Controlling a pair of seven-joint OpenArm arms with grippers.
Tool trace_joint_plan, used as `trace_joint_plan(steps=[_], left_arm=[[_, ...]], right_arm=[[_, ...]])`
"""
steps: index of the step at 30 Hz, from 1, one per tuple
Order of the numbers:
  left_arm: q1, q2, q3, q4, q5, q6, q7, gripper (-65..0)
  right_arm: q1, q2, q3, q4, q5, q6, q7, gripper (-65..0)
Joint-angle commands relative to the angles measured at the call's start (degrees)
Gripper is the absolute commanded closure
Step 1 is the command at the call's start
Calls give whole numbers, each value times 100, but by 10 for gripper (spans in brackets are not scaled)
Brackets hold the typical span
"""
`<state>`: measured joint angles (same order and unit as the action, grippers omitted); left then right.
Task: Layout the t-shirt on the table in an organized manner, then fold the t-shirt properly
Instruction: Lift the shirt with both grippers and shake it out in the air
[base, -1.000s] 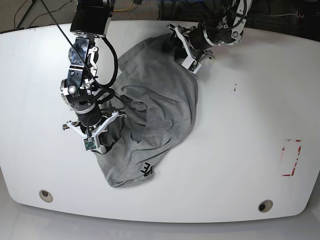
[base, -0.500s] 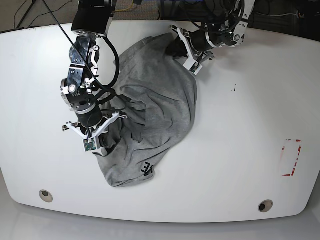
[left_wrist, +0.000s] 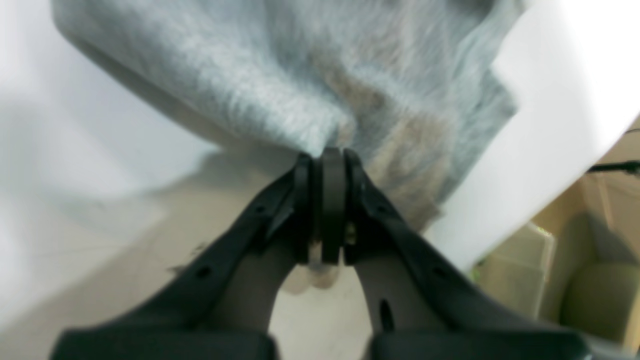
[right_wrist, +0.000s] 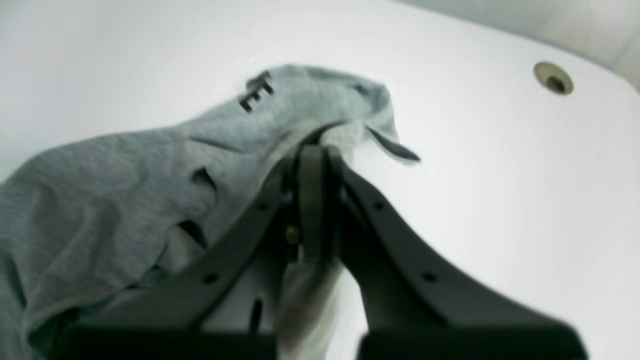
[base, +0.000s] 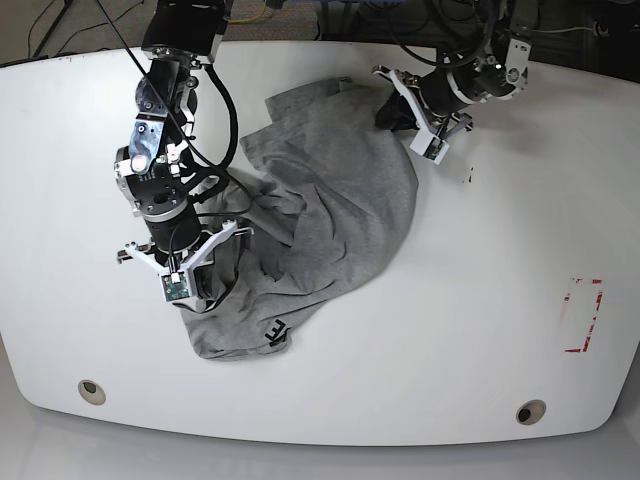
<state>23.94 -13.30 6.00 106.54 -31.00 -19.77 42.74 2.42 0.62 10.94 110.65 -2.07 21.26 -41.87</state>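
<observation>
Table: white table (base: 480, 300), big and bare around the shirt.
Shirt: t-shirt (base: 330, 210) lies bunched up near the middle.
My left gripper (base: 405, 112): pinched tight on the far edge.
My right gripper (base: 203, 283): pinched tight on the near edge.
Tip: I should pull both ends apart slowly, so it lies flat.

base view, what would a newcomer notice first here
A rumpled grey t-shirt sprawls over the middle of the white table. Each arm has a corner of it pinched: the left claw at the far edge, the right claw at the near left. Black lettering peeks out by the shirt's near edge.
</observation>
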Motion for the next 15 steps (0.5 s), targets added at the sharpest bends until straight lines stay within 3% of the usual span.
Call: trace_joint_plan(steps=[1, 7, 12, 15], left_arm=[[-8, -310, -235, 199, -289, 12, -103, 0], [-34, -872, -921, 427, -930, 12, -129, 0], [-245, -1180, -1475, 489, -1370, 12, -120, 0], [-447, -1540, -1624, 489, -1572, 12, -103, 0]], right_arm=[[150, 83, 45, 113, 18, -11, 165, 0], [299, 294, 18, 113, 18, -11, 165, 0], [537, 311, 36, 69, 0, -11, 165, 0], [730, 311, 27, -80, 0, -11, 156, 0]])
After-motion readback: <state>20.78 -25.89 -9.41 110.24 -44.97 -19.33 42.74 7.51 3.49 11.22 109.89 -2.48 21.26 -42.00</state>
